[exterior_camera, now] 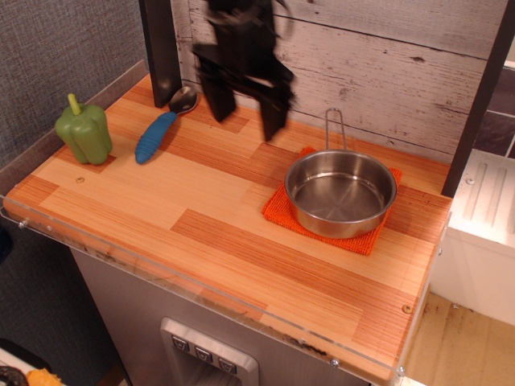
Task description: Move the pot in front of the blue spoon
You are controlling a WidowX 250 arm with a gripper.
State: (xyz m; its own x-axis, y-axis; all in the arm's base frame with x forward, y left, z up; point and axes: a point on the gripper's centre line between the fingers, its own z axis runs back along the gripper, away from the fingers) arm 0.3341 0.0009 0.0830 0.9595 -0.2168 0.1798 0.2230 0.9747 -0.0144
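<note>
**Approach to pot, grasp not yet made**

Left of tabletop (201, 233): green pepper (84, 131), then blue spoon (161, 129) lying diagonal, bowl toward the back wall. Centre-rear: gripper (248, 119) blurred, fingers (273, 112) spread apart, holding nothing, above bare wood between spoon and pot. Right: pot (341, 193) sits on orange mat (282, 211), wire handle pointing rearward. Judgement: grip the rim or the handle, lift clear of the mat before travelling left; set down short of spoon and pepper.
</note>
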